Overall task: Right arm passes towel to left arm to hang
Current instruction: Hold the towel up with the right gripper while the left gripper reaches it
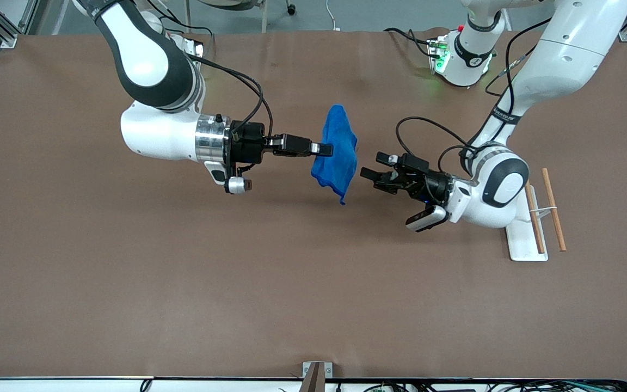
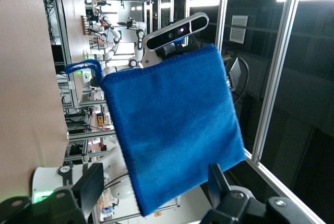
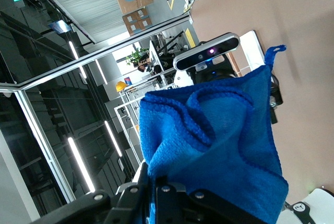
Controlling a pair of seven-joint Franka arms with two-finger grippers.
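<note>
Front view: lying nearest the camera among the table's things, a white flat-based rack with two brown wooden rods (image 1: 543,213), at the left arm's end of the brown paper-covered table (image 1: 183,283). Hanging in the air over the table's middle, the bright blue soft rectangular towel (image 1: 337,149), pinched at one edge by the black two-finger right gripper (image 1: 321,149) of the white jointed right arm (image 1: 155,103). Facing the cloth from just beside it, not touching: the black left gripper (image 1: 370,166) of the white left arm (image 1: 509,179), fingers spread apart. Faint lettering running along the left arm's link, too small to read.

Left wrist view: towel (image 2: 175,130) showing as a flat sheet, tiny loop (image 2: 81,68) sticking out at one corner; left fingers (image 2: 91,185) standing wide on either side of the free edge, nothing between them yet.

Right wrist view: towel (image 3: 219,145) bunching in folds at the clamped right gripper (image 3: 172,192); loop (image 3: 275,52) at the outer corner.

Handling, judged: light, limp, draping, not fragile; fuzzy weave likely gripping well. Best taking hold at the free edge or the corner near the loop, well clear of the right fingers. No brands or labels readable.
</note>
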